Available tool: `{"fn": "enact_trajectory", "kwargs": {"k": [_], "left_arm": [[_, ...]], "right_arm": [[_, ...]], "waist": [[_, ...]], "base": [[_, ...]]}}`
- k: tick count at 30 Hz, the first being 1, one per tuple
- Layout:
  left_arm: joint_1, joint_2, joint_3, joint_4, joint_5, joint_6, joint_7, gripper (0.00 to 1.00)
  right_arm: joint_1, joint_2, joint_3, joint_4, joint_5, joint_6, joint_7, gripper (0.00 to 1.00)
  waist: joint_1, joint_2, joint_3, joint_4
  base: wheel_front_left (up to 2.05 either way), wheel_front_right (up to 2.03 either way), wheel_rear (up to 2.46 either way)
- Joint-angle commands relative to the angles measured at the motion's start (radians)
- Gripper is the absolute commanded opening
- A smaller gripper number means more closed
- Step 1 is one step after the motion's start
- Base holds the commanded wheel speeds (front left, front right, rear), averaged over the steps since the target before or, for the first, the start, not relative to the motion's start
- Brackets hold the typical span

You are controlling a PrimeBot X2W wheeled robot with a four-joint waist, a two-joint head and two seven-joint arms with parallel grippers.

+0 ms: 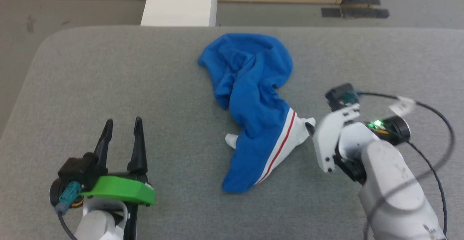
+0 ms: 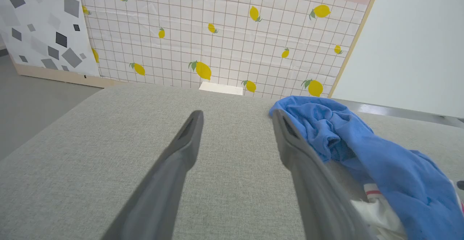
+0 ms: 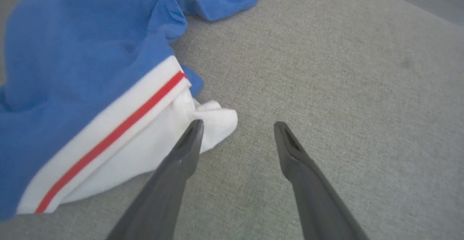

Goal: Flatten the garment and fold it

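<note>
**On the counter (image 1: 145, 87), the garment (image 1: 253, 98) lies bunched and ungripped**

Out in the middle of the counter we see the garment crumpled into a long blue heap. It runs from near the far edge back toward us, with its white sleeve (image 1: 291, 138) and red stripe at the near end, on our right side.

Left gripper (image 1: 123, 120) first: the arm comes up from the lower left with a green mount (image 1: 119, 191) on the wrist. The fingers (image 2: 174, 167) point straight away from us, high over bare counter and well apart from the cloth. They stand wide with only counter between them. From the left wrist view, the blue heap sits off to the right of the right-hand finger.

Over to our right gripper (image 3: 238, 123): the pale forearm (image 1: 391, 182) reaches in from the lower right. The wrist is turned inward, so the fingers point across toward our left, at the sleeve. In the head view the white housing covers most of them, and one dark tip shows just beside the white cloth.

The right wrist view gives it better. The fingers are spread wide and angled down at the counter. One fingertip (image 3: 194, 131) is at the edge of the sleeve's folded white corner, the other over bare grey fabric. Whether that tip touches the cloth, we cannot tell.
</note>
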Motion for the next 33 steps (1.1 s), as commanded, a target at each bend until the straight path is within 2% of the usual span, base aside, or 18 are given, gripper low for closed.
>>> {"fn": "enact_trajectory", "kwargs": {"k": [1, 4, 7, 8, 9, 10, 13, 17, 20, 24, 26, 28, 29, 30, 33], "left_arm": [[-0.03, -0.009, 0.005, -0.004, 0.013, -0.014, -0.004, 1.0], [-0.051, -0.025, 0.01, -0.004, 0.031, -0.037, -0.004, 1.0], [-0.067, -0.036, 0.022, 0.005, 0.041, -0.053, -0.004, 1.0], [-0.069, -0.04, 0.028, 0.007, 0.044, -0.058, -0.004, 1.0], [-0.071, -0.043, 0.033, 0.009, 0.046, -0.061, -0.004, 1.0], [-0.071, -0.046, 0.041, 0.011, 0.049, -0.064, -0.004, 1.0], [-0.068, -0.053, 0.054, 0.017, 0.059, -0.071, -0.004, 1.0], [-0.058, -0.064, 0.062, 0.019, 0.067, -0.079, -0.004, 1.0], [-0.049, -0.071, 0.063, 0.02, 0.074, -0.084, -0.004, 1.0], [-0.048, -0.077, 0.055, 0.027, 0.078, -0.09, -0.004, 1.0], [-0.048, -0.08, 0.052, 0.034, 0.076, -0.092, -0.004, 1.0], [-0.047, -0.081, 0.049, 0.044, 0.075, -0.094, -0.004, 1.0], [-0.046, -0.081, 0.05, 0.05, 0.073, -0.095, -0.004, 1.0], [-0.045, -0.08, 0.052, 0.053, 0.073, -0.096, -0.004, 1.0], [-0.044, -0.078, 0.051, 0.075, 0.067, -0.097, -0.005, 1.0]], "right_arm": [[-0.024, 0.0, 0.02, 0.024, -0.018, -0.002, 0.028, 1.0], [-0.059, 0.0, 0.059, 0.071, -0.03, -0.002, 0.075, 1.0], [-0.069, 0.0, 0.079, 0.1, -0.012, -0.002, 0.074, 1.0], [-0.07, 0.0, 0.081, 0.108, -0.001, -0.002, 0.074, 0.87], [-0.071, 0.0, 0.081, 0.112, 0.008, -0.002, 0.068, 0.46], [-0.073, 0.0, 0.081, 0.113, 0.014, -0.002, 0.053, 0.0], [-0.073, 0.0, 0.053, 0.102, 0.028, -0.002, 0.002, 0.0], [-0.051, -0.01, -0.057, 0.042, 0.031, -0.002, -0.055, 0.0], [-0.02, -0.065, -0.197, -0.031, 0.017, -0.002, -0.055, 0.0], [0.05, -0.131, -0.404, -0.091, -0.039, -0.002, 0.001, 0.0], [0.093, -0.136, -0.491, -0.103, -0.073, -0.002, 0.036, 0.0], [0.125, -0.114, -0.559, -0.118, -0.092, -0.002, 0.056, 0.0], [0.136, -0.097, -0.58, -0.132, -0.095, -0.002, 0.05, 0.18], [0.141, -0.084, -0.594, -0.147, -0.093, -0.002, 0.037, 1.0], [0.143, -0.043, -0.63, -0.219, -0.065, -0.002, -0.07, 1.0]], "waist": [[0.0, 0.0, 0.052, 0.041], [0.0, 0.0, 0.083, 0.061], [0.0, 0.0, 0.097, 0.071], [0.0, 0.0, 0.1, 0.071], [0.0, 0.0, 0.101, 0.07], [0.0, 0.0, 0.099, 0.066], [0.0, 0.0, 0.083, 0.05], [0.0, 0.0, 0.05, 0.025], [0.0, 0.0, 0.033, 0.007], [0.0, 0.0, 0.027, -0.002], [0.0, 0.0, 0.026, -0.004], [0.0, 0.0, 0.026, -0.006], [0.0, 0.0, 0.025, -0.009], [0.0, 0.0, 0.025, -0.012], [0.0, 0.0, 0.019, -0.016]], "base": [[0.0, 0.0, 0.0], [0.0, 0.0, 0.0], [0.0, 0.0, 0.0], [0.0, 0.0, 0.0], [0.0, 0.0, 0.0], [0.0, 0.0, 0.0], [0.0, 0.0, 0.0], [0.0, 0.0, 0.0], [0.0, 0.0, 0.0], [0.0, 0.0, 0.0], [0.0, 0.0, 0.0], [0.0, 0.0, 0.0], [0.0, 0.0, 0.0], [0.0, 0.0, 0.0], [0.0, 0.0, 0.0]]}}
